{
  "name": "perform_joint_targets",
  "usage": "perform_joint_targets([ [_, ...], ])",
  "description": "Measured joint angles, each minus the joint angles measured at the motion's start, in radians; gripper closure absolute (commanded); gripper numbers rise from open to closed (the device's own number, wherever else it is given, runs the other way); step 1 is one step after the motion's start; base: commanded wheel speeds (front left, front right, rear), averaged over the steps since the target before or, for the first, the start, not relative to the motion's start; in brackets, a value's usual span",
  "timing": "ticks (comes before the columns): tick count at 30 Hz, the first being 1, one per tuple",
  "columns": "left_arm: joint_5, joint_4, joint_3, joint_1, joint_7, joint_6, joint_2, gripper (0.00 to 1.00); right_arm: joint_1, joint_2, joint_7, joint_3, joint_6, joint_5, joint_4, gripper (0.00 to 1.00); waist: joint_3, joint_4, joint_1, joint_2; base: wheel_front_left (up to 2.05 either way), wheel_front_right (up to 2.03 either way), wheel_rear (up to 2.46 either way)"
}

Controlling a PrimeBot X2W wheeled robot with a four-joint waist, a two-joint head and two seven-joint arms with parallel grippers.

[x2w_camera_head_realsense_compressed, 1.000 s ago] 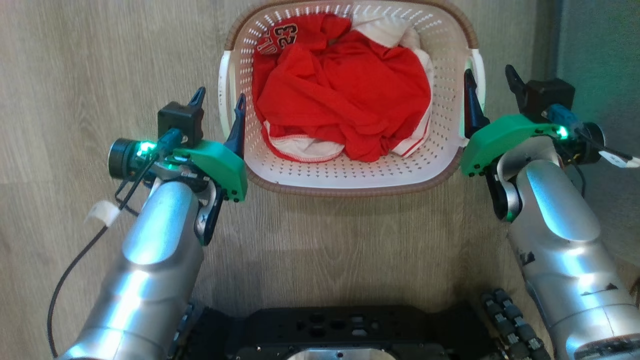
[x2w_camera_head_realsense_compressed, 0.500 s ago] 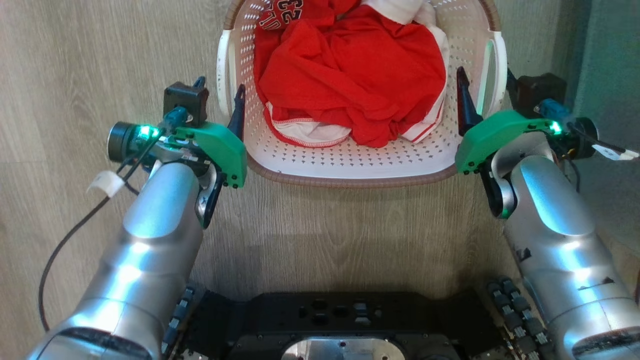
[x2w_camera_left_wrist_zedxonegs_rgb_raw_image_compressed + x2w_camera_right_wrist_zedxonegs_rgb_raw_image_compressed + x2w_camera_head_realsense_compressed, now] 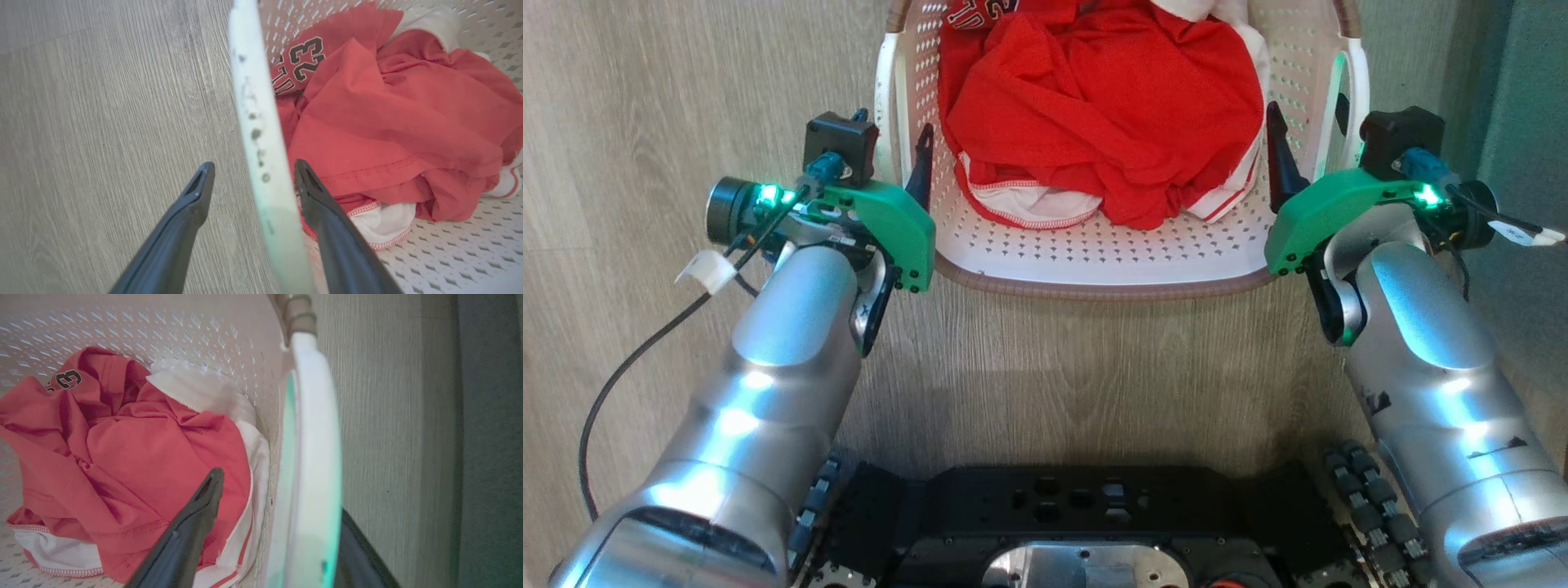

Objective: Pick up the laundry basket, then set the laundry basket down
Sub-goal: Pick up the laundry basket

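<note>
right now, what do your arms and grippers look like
The left arm and right arm are rounded silver shells. Each wrist has a green bracket, glowing green light, black camera box and long dark fingers. A white-tagged black cable trails off the left arm.

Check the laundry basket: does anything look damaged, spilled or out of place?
Only dark smudges dotting the white left handle. The laundry basket looks intact, with the crumpled red clothes lying inside it.
</note>
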Motion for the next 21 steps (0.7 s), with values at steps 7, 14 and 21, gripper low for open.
perform_joint_targets([
  [7,-0.022,0.004,-0.029,-0.022,0.0,0.007,0.0,0.41,-0.013,-0.001,0.0,-0.007,0.0,0.0,0.01,0.54,0.017,0.002,0.0,0.0,0.0,0.0,0.0],
  [14,-0.051,0.008,-0.054,-0.035,0.0,0.015,-0.004,1.0,-0.021,0.0,-0.002,-0.011,0.0,0.0,0.016,1.0,0.015,0.002,0.0,0.0,0.0,0.0,0.0],
  [21,-0.102,0.014,-0.085,-0.03,0.001,0.023,-0.005,1.0,-0.022,0.003,-0.006,-0.005,0.0,0.028,0.035,1.0,-0.004,0.0,0.0001,0.0,0.0,0.0,0.0],
])
